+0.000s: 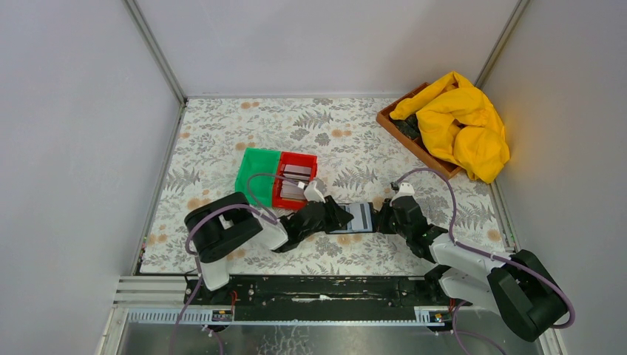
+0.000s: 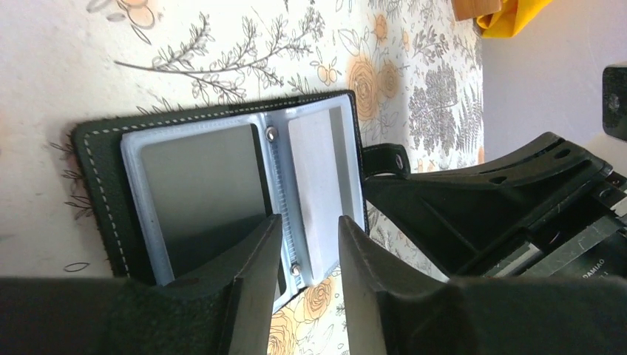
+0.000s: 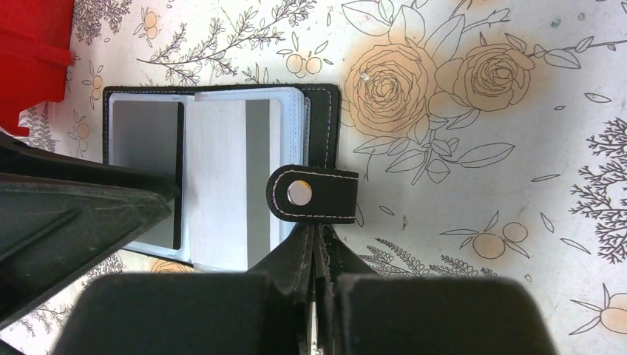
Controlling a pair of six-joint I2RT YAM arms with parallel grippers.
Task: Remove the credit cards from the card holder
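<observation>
The black card holder [image 1: 360, 217] lies open on the floral tablecloth between my two grippers. In the left wrist view the holder [image 2: 100, 170] shows a dark grey credit card [image 2: 200, 177] in the left sleeve and a whitish card [image 2: 318, 170] in the right one. My left gripper [image 2: 310, 220] hovers open over the sleeves' spine and grips nothing. In the right wrist view my right gripper [image 3: 316, 233] is shut, its tips against the holder's snap strap [image 3: 310, 194]; I cannot tell whether it pinches the strap. Both cards [image 3: 148, 140] [image 3: 218, 170] show there too.
A red bin [image 1: 299, 155] holding cards and a green bin [image 1: 255, 170] stand side by side just behind the left gripper [image 1: 339, 215]. A wooden tray [image 1: 392, 122] under a yellow cloth [image 1: 462, 122] sits at the back right. White walls enclose the table.
</observation>
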